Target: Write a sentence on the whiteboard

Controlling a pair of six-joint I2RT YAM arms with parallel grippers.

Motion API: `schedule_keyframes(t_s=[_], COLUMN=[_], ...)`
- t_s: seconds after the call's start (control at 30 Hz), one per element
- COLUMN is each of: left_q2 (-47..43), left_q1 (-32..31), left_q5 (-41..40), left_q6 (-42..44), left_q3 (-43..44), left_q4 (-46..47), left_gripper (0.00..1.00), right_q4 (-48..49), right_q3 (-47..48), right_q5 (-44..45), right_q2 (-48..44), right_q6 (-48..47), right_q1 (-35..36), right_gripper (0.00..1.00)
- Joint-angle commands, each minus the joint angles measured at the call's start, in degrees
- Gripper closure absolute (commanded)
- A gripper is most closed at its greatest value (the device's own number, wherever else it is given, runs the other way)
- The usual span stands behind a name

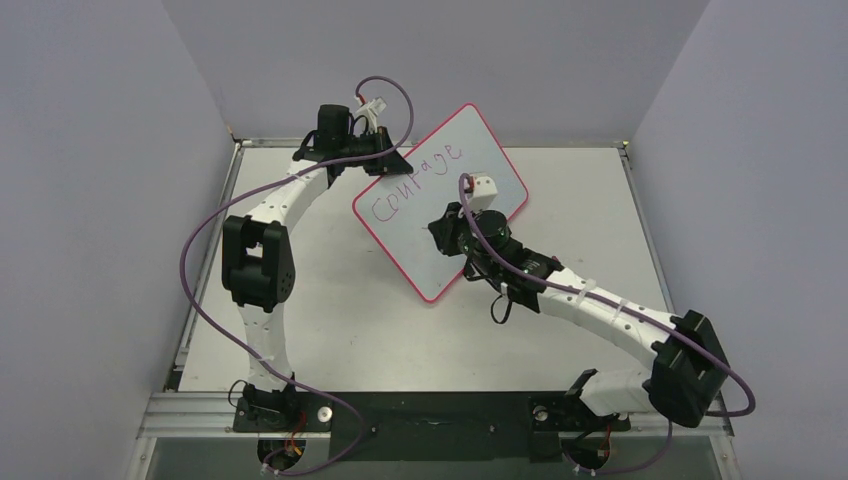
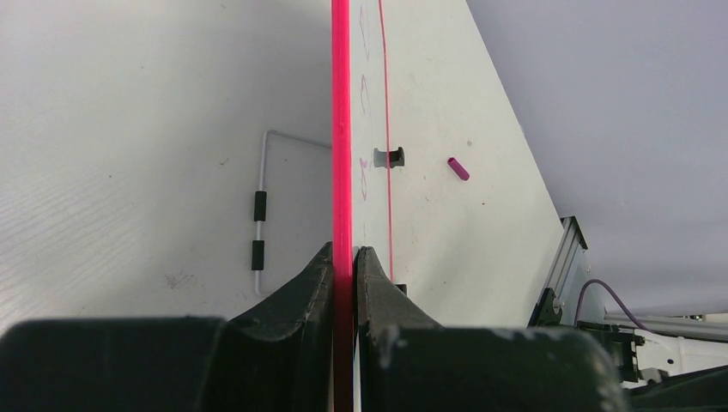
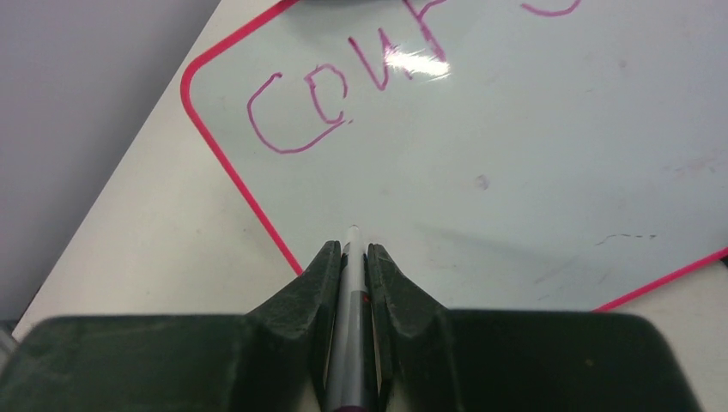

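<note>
Only 1 word of the sentence [image 1: 415, 178], "Courage", is on the whiteboard [image 1: 412, 252], whose pink rim sits clamped in the left gripper [image 2: 343, 254], while the right gripper [image 3: 352, 251] pinches the marker [image 3: 350, 300], tip just ahead over blank board, the remaining words unwritten.

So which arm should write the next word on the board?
Right: the right end effector grips the pen over the whiteboard, below "Courage"; the left end effector is clamping the rim.

The whiteboard [image 3: 515, 129] face is noted as smooth and glossy, with glare at upper centre; its rim [image 2: 342, 129] appears as bright plastic. The table [image 1: 330, 330] is recorded matt, faintly scuffed. Matt black plastic is seen on the fingers [image 3: 319, 287] of the right gripper [image 3: 350, 251]; the marker [image 3: 350, 343] barrel is smooth
</note>
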Motion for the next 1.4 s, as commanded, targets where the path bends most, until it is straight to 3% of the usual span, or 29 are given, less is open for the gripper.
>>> schedule_keyframes(t_s=[0.0, 0.73, 1.37], left_q2=[-2.55, -2.48, -2.70], left_q1=[-0.97, -0.55, -0.50], left_q5=[0.36, 0.77, 0.84], left_q6=[3.61, 2.94, 2.94], left_q3=[-0.41, -0.81, -1.07], left_q4=[2.82, 3.65, 3.84], left_gripper=[1.00, 1.00, 1.00], right_q4=[9.06, 13.36, 5.90], right_q3=[0.26, 3.50, 9.32], right_q5=[-5.77, -3.94, 2.81], right_q2=[2.87, 14.23, 16.65], right_q6=[-1.22, 0.63, 0.21], right_q1=[1.56, 3.50, 2.13], right_gripper=[1.00, 1.00, 1.00])
